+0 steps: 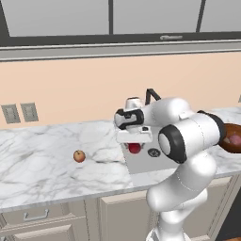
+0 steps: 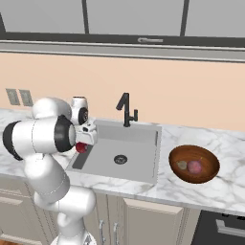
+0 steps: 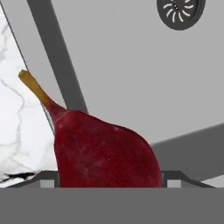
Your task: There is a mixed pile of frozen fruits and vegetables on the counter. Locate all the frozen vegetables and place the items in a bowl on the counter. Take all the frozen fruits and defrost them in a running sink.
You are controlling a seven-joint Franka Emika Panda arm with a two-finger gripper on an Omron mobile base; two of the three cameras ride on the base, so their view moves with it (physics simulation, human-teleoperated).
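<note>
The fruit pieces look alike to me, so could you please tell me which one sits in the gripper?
The dark red stemmed fruit, held over the sink's left edge. The orange-yellow one lies alone on the counter; the olive-brown one is in the bowl.

sink [image 2: 129, 153] basin below us is lying open | drain [image 3: 180, 12] at 1 o'clock | faucet [image 2: 126, 110] is standing at the back rim, 12 o'clock | bowl [image 2: 208, 174] is sitting well right, 3 o'clock

End effector [image 1: 135, 147] points down, jaws clamped.
</note>
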